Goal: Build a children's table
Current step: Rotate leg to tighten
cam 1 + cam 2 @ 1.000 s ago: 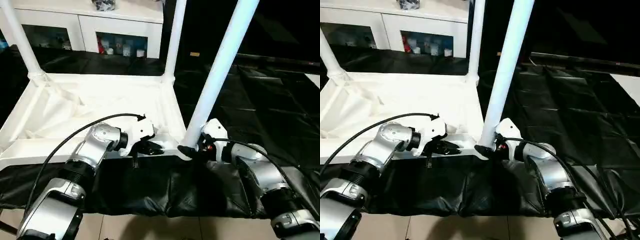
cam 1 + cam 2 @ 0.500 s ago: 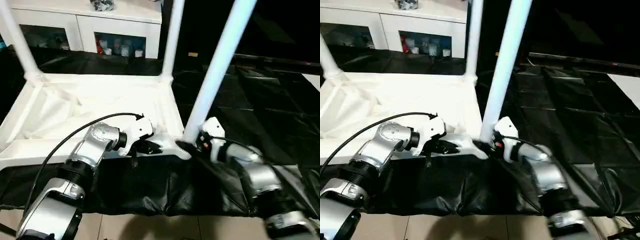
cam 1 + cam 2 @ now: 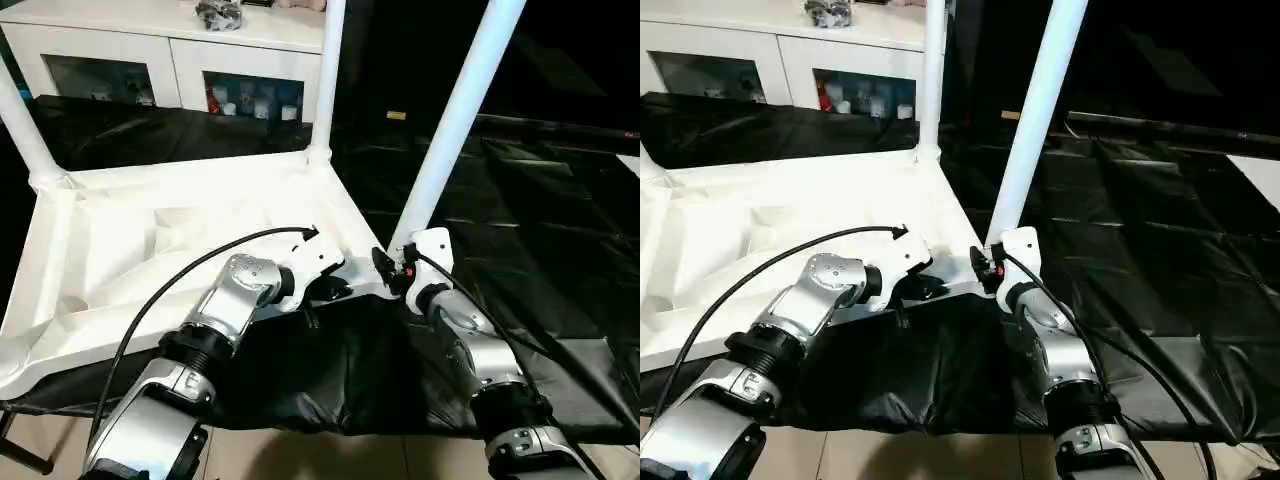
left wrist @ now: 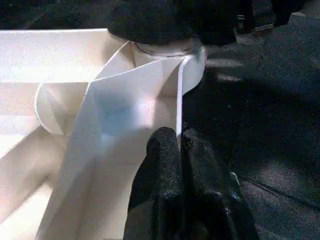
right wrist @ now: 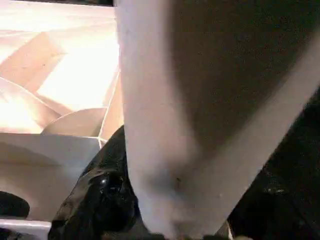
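My left hand [image 3: 335, 290] pinches tabletop [image 3: 150, 250] rim; right hand [image 3: 392, 272] clasps leg [image 3: 450, 130] base. Next: seat leg into corner socket.

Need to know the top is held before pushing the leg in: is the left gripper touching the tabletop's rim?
Touching. In the left wrist view the left gripper has its black fingers shut on the thin rim of the tabletop.

White cabinet [image 3: 170, 45] with glass doors, small clutter on top [image 3: 220, 12], black sheeting [image 3: 560, 230] over the work table
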Controlling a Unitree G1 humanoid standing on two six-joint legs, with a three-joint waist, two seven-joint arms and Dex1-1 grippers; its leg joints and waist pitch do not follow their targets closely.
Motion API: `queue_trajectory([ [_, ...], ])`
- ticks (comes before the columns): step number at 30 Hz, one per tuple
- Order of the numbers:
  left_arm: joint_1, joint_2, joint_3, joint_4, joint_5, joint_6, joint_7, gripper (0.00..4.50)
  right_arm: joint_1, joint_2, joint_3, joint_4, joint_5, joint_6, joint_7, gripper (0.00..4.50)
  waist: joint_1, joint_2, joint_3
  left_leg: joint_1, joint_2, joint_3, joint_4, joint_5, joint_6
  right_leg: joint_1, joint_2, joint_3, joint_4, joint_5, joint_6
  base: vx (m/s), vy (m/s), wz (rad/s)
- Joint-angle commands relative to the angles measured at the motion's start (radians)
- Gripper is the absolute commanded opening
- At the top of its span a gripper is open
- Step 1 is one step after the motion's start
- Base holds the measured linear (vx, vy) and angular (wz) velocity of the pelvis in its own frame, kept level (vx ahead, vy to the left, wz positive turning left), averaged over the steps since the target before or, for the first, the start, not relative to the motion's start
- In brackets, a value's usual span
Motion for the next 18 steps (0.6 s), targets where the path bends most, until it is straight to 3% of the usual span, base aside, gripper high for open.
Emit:
queue_trajectory([
  [1, 0.036, -0.032, -0.045, 0.026, -0.011, -0.033, -0.014, 0.0, 0.012, 0.002, 0.072, -0.013, 0.012, -0.009, 0.124, 2.72, 0.002, 0.0, -0.035, 0.0, 0.021, -0.005, -0.079, -0.365, 0.021, 0.025, -0.054, 0.038, -0.098, -0.451, -0.1, 0.0, 0.0, 0.0],
  [5, 0.042, 0.014, -0.031, 0.026, -0.021, -0.073, -0.062, 0.0, 0.036, -0.099, 0.081, -0.071, 0.042, -0.015, 0.286, 3.12, 0.014, -0.003, -0.037, -0.005, 0.023, 0.0, -0.075, -0.306, 0.051, 0.035, -0.053, 0.04, -0.091, -0.363, -0.127, 0.0, 0.0, 0.0],
  [6, 0.042, 0.038, -0.03, 0.032, -0.023, -0.112, -0.09, 0.0, 0.054, -0.158, 0.088, -0.113, 0.059, -0.015, 0.373, 3.23, 0.015, -0.009, -0.038, -0.006, 0.023, 0.003, -0.074, -0.289, 0.06, 0.035, -0.053, 0.04, -0.087, -0.342, -0.135, 0.0, 0.0, 0.0],
  [11, 0.04, 0.086, -0.018, 0.05, -0.039, -0.207, -0.153, 0.0, 0.1, -0.313, 0.079, -0.197, 0.102, 0.001, 0.565, 3.23, 0.032, -0.014, -0.041, -0.01, 0.025, 0.006, -0.068, -0.203, 0.095, 0.045, -0.052, 0.039, -0.073, -0.246, -0.154, 0.0, 0.0, 0.0],
  [14, 0.036, 0.118, -0.026, 0.065, -0.06, -0.303, -0.261, 0.0, 0.12, -0.421, 0.029, -0.231, 0.145, 0.031, 0.674, 3.23, 0.033, -0.021, -0.039, -0.01, 0.026, 0.006, -0.067, -0.2, 0.102, 0.045, -0.052, 0.038, -0.074, -0.264, -0.158, 0.0, 0.0, 0.0],
  [18, 0.022, 0.112, 0.003, 0.07, -0.136, -0.318, -0.388, 0.0, 0.124, -0.503, -0.024, -0.231, 0.179, 0.076, 0.748, 3.23, 0.034, -0.023, -0.037, -0.005, 0.026, 0.008, -0.067, -0.212, 0.091, 0.042, -0.054, 0.039, -0.078, -0.307, -0.164, 0.0, 0.0, 0.0],
])
